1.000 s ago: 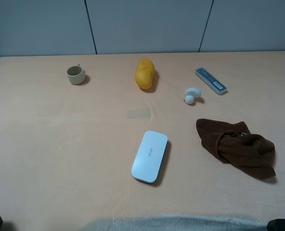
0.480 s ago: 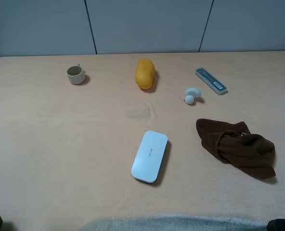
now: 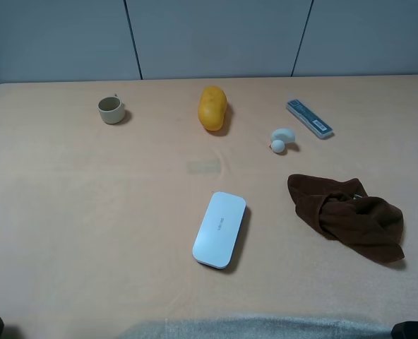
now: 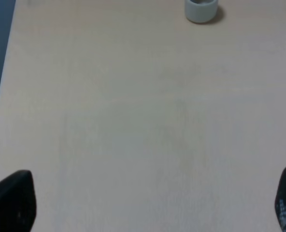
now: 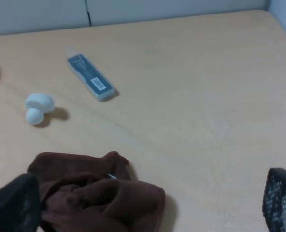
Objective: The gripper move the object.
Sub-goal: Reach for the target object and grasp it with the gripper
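Left gripper point(image 4: 148, 200): fingers spread wide, holding nothing, over bare peach-coloured table point(image 3: 89, 212); small beige cup point(image 4: 201, 9) far ahead.
Right gripper point(image 5: 147, 200): fingers wide apart, empty, high above the crumpled brown cloth point(image 5: 94, 193).
Object to move: cannot tell which; none is held.
Centre: white rounded flat case point(image 3: 220, 229), lying alone.
Far side: cup, yellow oblong fruit point(image 3: 212, 108), grey-blue slim box point(image 3: 309, 118).
Between box and cloth: small white mushroom-shaped piece point(image 3: 282, 139).
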Controlling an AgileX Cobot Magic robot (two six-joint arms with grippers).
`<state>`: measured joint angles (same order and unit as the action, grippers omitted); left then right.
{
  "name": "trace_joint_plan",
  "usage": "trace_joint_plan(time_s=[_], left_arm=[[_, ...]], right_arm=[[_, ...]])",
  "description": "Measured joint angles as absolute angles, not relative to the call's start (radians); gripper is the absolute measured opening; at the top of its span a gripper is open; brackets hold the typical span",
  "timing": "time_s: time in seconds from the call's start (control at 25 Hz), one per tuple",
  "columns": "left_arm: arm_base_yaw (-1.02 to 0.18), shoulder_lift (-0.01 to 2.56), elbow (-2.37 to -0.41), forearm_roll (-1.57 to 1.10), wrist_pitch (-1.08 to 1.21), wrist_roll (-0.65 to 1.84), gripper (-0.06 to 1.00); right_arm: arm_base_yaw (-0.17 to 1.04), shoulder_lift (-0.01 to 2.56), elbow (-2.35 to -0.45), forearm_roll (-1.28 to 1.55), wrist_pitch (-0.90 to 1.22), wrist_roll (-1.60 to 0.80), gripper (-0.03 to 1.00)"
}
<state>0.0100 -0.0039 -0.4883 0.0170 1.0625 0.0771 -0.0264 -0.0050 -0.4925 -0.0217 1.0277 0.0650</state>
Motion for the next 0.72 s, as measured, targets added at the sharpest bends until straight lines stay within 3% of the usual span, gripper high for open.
trace_joint_plan(time_s=[0.72], left_arm=[[0.01, -0.004, -0.488, 0.017, 1.062, 0.077, 0.99]], right_arm=[[-0.019, 0.549, -0.754, 0.084, 1.193, 0.0, 0.69]])
